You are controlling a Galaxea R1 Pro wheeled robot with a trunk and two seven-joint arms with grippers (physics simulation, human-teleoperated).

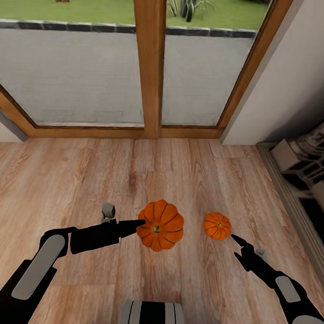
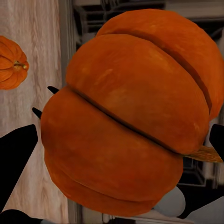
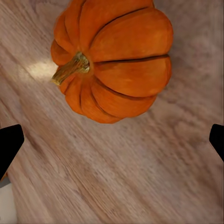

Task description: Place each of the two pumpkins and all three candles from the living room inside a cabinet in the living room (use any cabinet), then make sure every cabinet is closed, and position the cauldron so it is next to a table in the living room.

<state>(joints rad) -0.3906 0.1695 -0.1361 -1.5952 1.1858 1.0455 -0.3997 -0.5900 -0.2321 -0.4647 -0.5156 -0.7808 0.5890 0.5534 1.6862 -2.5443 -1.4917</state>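
Your larger pumpkin sits at the centre of the head view, low in the frame, stem up toward the camera, with the left gripper pressed against its left flank; in the left wrist view the same pumpkin crowds between the two black fingers, which stand on either side of it and appear to be pinching it. To its right, a little apart, the smaller pumpkin rests on the light wood plank floor, with its short stem pointing up. Your right gripper hangs just below and to the right of that smaller pumpkin, its tip close to the rind but apart from it. In the right wrist view the smaller pumpkin lies in the upper half of the frame on bare planks, its stem turned to the left, while the two black fingertips sit at the far left and right edges, spread wide with nothing between them. Beyond both pumpkins, the upper half of the head view holds a wood-framed glass door looking out on paving and grass. A pale wall runs down the upper right, and a grey stone hearth edge fills the right margin.
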